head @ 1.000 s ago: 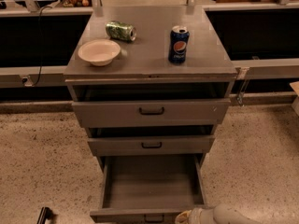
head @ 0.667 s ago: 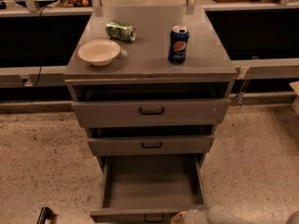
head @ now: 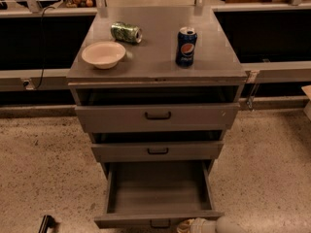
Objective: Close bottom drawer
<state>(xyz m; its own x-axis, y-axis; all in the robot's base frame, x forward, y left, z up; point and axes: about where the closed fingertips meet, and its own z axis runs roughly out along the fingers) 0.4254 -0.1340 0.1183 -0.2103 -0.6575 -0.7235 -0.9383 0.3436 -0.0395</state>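
End effector [head: 193, 225] beside bottom drawer [head: 158, 192] front

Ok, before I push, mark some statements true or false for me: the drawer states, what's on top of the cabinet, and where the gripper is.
1. The bottom drawer is pulled well out, with its tray showing. True.
2. A bowl sits in that tray. False: the tray looks empty, and the bowl sits on the cabinet top.
3. The gripper is at the bottom drawer's front, just right of its pull, at the lower edge of the view. True.
4. The blue can lies on its side. False: it stands upright, and the green can is the one lying down.
5. The middle drawer is out as far as the bottom one. False: it is far less far out.
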